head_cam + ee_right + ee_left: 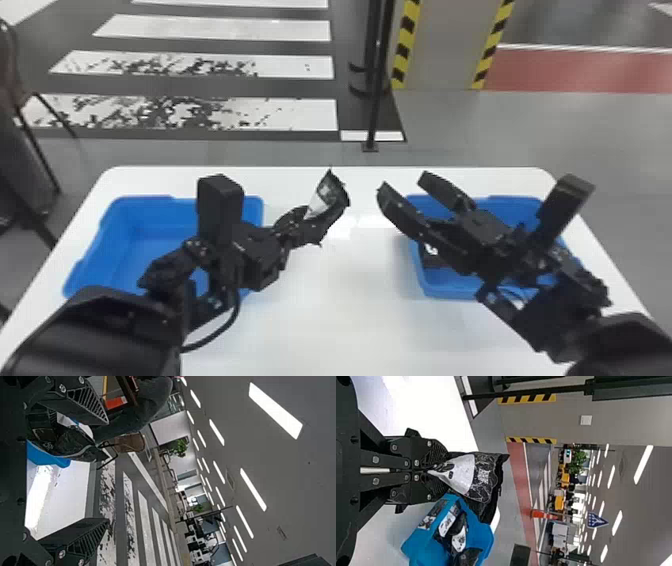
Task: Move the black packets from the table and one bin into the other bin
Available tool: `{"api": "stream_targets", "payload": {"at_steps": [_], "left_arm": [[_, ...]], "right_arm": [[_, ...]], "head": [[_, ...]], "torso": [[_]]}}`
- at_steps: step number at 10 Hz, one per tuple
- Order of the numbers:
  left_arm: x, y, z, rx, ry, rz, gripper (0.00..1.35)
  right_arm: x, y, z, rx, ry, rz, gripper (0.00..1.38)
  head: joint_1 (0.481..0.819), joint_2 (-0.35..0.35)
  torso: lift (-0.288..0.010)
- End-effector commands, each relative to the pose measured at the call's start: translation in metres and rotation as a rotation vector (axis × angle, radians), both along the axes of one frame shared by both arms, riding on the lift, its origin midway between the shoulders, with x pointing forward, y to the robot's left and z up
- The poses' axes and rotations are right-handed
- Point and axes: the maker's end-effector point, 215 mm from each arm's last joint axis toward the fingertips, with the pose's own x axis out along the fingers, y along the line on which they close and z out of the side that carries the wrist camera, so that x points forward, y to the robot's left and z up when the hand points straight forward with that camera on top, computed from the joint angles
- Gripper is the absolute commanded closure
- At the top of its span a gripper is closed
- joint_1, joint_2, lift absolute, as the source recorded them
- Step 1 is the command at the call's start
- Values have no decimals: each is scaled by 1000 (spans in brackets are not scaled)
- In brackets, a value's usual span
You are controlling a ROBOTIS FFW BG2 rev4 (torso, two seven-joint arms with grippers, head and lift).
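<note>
In the head view my left gripper point(299, 222) is above the table between the bins, shut on a black packet point(327, 197) with a pale patch. The left wrist view has the same packet point(483, 479) jutting from the closed fingers of my left gripper point(440, 470). My right gripper point(404, 184) is open above the right blue bin point(422, 285), nothing between its fingers. In the right wrist view, that packet point(75, 445) appears beyond my right gripper point(107, 471). Several black packets point(459, 534) lie in the right bin, partly hidden by my right arm in the head view.
The left blue bin point(117, 240) stands on the white table point(350, 320), partly behind my left arm. A black post point(375, 100) stands on the floor beyond the table's far edge. A chair point(35, 110) is off to the left.
</note>
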Motion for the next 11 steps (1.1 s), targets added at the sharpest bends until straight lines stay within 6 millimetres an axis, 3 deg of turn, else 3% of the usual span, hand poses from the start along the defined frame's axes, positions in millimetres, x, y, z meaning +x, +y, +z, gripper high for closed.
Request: {"api": "stream_targets", "payload": {"at_steps": [1,4,6,7,8,9,11], "left_arm": [[-6,-14,10,-6,-15,-31,1213],[-15,-40,19,-11,-24,-89,1213],[-17,-49,22,-13,-27,-109,1213],[-18,-53,23,-16,-29,-118,1213],[-19,-56,24,-16,-33,-124,1213],[-19,-56,26,-21,-37,-126,1213],[-20,-57,28,-30,-39,-129,1213]], "right_arm": [[11,6,-2,-3,-5,14,156],[22,27,-14,55,10,84,154],[21,37,-9,57,-4,109,160],[21,41,-15,54,17,119,233],[20,45,-21,42,46,137,691],[18,48,-28,35,71,146,1056],[15,51,-33,35,95,159,1084]], "head": [[695,-63],[695,-79],[695,-80],[695,-79],[695,-81],[695,-81],[695,-78]], "torso": [[-110],[-110],[-110],[-110],[-110],[-110],[-110]]}}
